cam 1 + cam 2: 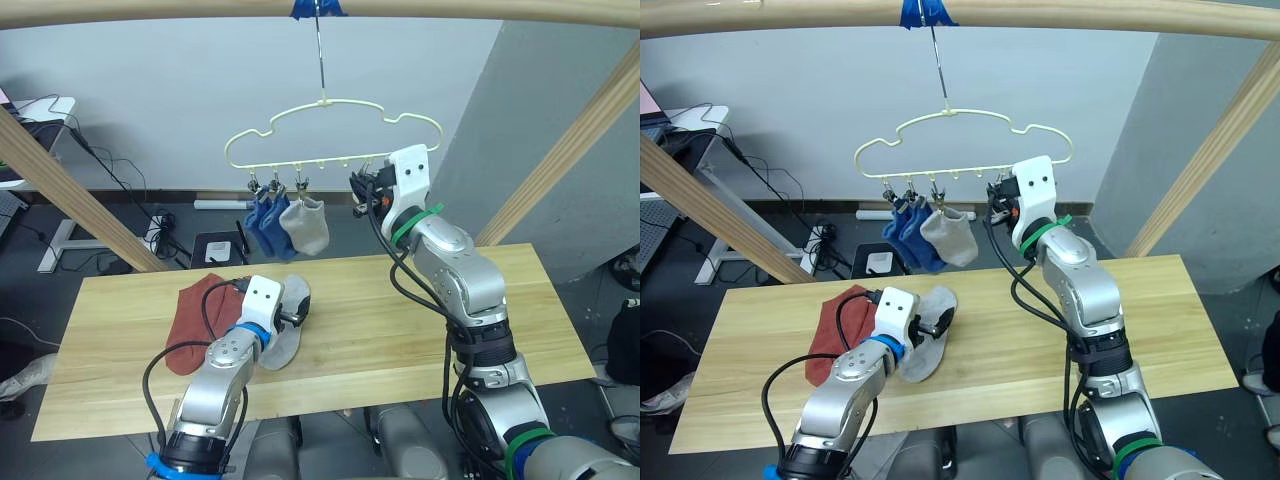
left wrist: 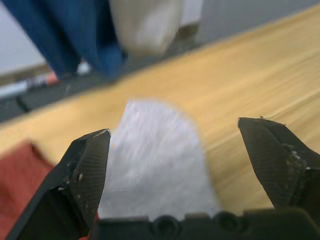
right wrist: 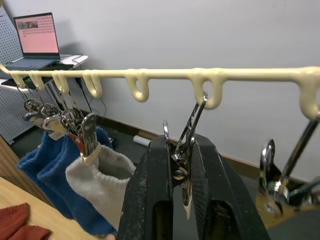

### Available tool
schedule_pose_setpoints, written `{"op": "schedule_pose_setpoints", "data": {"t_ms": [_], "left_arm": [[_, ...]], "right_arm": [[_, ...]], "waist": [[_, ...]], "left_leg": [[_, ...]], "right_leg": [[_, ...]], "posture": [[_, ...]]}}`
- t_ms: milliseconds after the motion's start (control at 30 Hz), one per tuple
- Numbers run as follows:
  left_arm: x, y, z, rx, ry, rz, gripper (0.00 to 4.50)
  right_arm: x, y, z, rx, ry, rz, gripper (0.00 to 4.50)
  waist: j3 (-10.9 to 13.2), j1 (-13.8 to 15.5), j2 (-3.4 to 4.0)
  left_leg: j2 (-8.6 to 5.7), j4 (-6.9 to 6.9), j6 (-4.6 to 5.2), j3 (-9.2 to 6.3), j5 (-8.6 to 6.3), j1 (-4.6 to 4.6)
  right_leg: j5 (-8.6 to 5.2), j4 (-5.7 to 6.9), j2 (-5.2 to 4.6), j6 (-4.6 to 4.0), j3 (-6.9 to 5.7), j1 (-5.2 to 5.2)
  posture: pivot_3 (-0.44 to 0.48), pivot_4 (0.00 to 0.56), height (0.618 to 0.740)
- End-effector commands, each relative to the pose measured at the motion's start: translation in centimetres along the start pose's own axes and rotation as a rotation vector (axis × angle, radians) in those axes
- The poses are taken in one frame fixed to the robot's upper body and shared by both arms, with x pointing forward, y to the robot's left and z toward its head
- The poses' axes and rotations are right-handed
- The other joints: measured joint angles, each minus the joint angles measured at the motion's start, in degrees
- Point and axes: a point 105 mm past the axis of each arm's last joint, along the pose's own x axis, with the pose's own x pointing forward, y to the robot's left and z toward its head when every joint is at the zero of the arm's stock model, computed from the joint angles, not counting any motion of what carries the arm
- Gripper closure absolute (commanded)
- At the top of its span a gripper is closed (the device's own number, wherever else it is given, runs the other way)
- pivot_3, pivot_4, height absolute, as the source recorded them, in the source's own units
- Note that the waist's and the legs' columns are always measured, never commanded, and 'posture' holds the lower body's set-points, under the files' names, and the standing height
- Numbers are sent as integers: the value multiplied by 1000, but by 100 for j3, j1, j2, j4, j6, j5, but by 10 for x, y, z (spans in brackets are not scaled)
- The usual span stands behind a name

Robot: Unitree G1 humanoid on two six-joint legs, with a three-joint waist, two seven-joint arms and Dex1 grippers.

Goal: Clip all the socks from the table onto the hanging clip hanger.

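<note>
My right hand [image 3: 181, 165] is raised to the clip hanger [image 1: 330, 130], its two fingers pinched narrow on one metal clip [image 3: 186, 150] that hangs from a loop on the lower bar. Along that bar toward my left, two blue socks [image 1: 266, 222] and one light grey sock [image 1: 306, 226] hang already clipped, close together, well above the counter [image 1: 400, 320]. My left hand [image 2: 185, 165] is low over the counter with its fingers spread wide, straddling the toe of a second grey sock [image 1: 925, 335] that lies flat on the planks. Just beside it, toward the counter's left end, lies a rust-red sock [image 1: 195, 320]. The planks to the right of the grey sock are bare out to the far edge.
</note>
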Motion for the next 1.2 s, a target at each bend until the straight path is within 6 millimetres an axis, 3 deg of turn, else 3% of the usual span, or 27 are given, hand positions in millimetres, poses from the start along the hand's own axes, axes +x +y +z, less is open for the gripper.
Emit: {"op": "schedule_pose_setpoints", "data": {"t_ms": [33, 200, 433, 533, 867, 1000, 1200], "left_arm": [[10, 4, 2, -9, -10, 33, 0], [21, 2, -7, -23, 40, 36, 0], [22, 5, -22, 10, 111, 48, 0], [22, 3, -24, 31, 125, 44, 550], [20, 5, -27, 107, 132, 39, 3381], [22, -12, -12, 204, 33, -39, 4457], [20, -55, 49, 407, -268, -187, 4500]], "right_arm": [[-3, 8, 15, -8, -52, 32, 4348], [-4, 10, 14, -3, -43, 36, 4348], [-4, 12, 13, 4, -40, 36, 4348], [-4, 12, 13, 6, -40, 35, 4348], [-5, 12, 13, 8, -40, 31, 4348], [-5, 12, 13, 8, -41, 30, 4348], [-6, 13, 17, 23, -49, 35, 4348]], "waist": [[0, 0, 0], [0, -8, 0], [0, -12, 0], [0, -12, 0], [0, -14, 0], [0, -15, 0], [0, -10, 0]], "left_leg": [[0, 1, 0, 0, 0, 0], [0, -2, 0, 1, 0, 0], [0, -1, 0, 1, 0, 1], [0, -1, 0, 1, 0, 3], [0, -2, 0, 1, 0, 3], [0, -3, 0, 1, 0, 3], [1, -6, 0, 3, 0, 2]], "right_leg": [[0, 0, 0, 0, 0, 1], [0, -2, 0, 1, 1, 1], [0, -2, 0, 1, 1, 2], [0, -1, 0, 1, 1, 3], [0, -3, 0, 2, 1, 3], [0, -4, 0, 2, 1, 3], [0, -10, -2, 1, 2, 2]], "posture": [[-179, 260, 740], [-182, 264, 740], [-191, 263, 740], [-193, 263, 740], [-198, 261, 740], [-200, 260, 740], [-212, 264, 740]]}}
